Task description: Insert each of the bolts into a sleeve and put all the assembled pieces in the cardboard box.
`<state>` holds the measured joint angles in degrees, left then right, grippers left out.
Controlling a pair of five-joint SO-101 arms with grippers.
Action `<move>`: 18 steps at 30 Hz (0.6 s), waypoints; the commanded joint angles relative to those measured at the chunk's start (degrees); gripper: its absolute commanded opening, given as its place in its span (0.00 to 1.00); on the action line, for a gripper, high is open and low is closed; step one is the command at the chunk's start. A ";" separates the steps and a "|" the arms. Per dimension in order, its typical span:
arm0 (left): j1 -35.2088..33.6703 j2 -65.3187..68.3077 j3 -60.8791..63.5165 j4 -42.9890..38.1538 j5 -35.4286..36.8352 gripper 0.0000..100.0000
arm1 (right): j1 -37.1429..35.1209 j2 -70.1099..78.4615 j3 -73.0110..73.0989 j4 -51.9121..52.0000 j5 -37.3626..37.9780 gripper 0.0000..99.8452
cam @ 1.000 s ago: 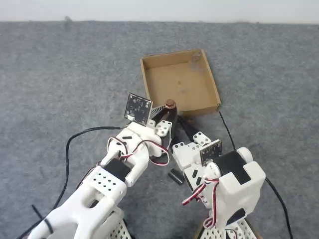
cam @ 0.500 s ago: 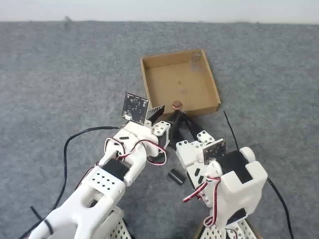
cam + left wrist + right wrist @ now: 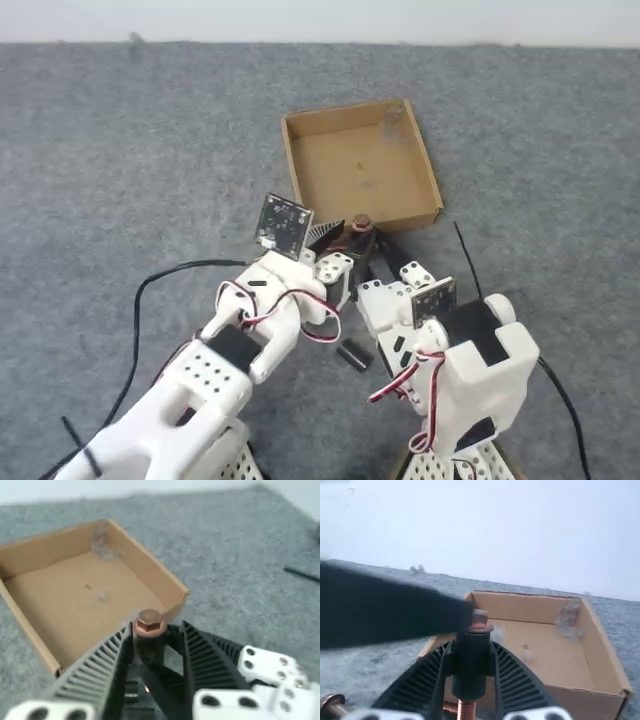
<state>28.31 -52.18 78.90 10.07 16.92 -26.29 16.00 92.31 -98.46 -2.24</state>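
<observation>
High view: cardboard box (image 3: 345, 165) on grey carpet (image 3: 150, 150). L gripper (image 3: 335, 238) and R gripper (image 3: 372, 250) meet just outside its near wall, with the bolt (image 3: 361, 222) head between them. Spare sleeve (image 3: 351, 354) lies on the carpet btwn the arms.

L wrist view: L gripper (image 3: 156, 629) fingers narrowly apart either side of the bolt (image 3: 148, 621), box (image 3: 75, 600) behind.

R wrist view: R gripper (image 3: 470, 652) clamps the black sleeve (image 3: 470, 665) upright, bolt (image 3: 480, 622) through it. Second bolt (image 3: 330, 702) sits at frame edge.

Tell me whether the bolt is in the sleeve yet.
In. The bolt head sits atop the black sleeve, thread poking out below, held in the right gripper.
</observation>
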 commanded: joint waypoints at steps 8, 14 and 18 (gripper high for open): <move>-18.11 -22.42 4.00 14.07 2.46 0.14 | 0.31 -1.45 -1.23 -1.36 -0.35 0.01; -26.46 -31.47 16.22 14.07 2.29 0.14 | 0.31 -1.45 -1.05 -1.36 -0.35 0.01; -28.31 -37.27 18.07 18.90 2.29 0.14 | 0.48 -1.45 -0.97 -1.36 -0.35 0.01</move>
<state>1.32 -84.70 97.45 25.45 18.59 -26.29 16.00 92.31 -98.46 -2.24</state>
